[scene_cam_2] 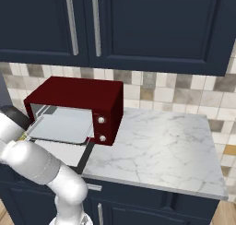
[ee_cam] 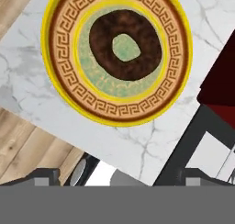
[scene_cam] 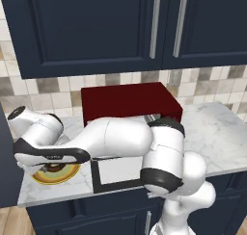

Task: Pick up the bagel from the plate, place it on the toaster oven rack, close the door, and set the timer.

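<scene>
Above the plate (ee_cam: 69, 92) and its bagel (ee_cam: 125, 45), the tool (ee_cam: 120, 177) hangs released.

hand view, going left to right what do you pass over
wood floor → marble counter → plate with the bagel lying on it → more counter → open black-framed door → dark red toaster oven
</scene>
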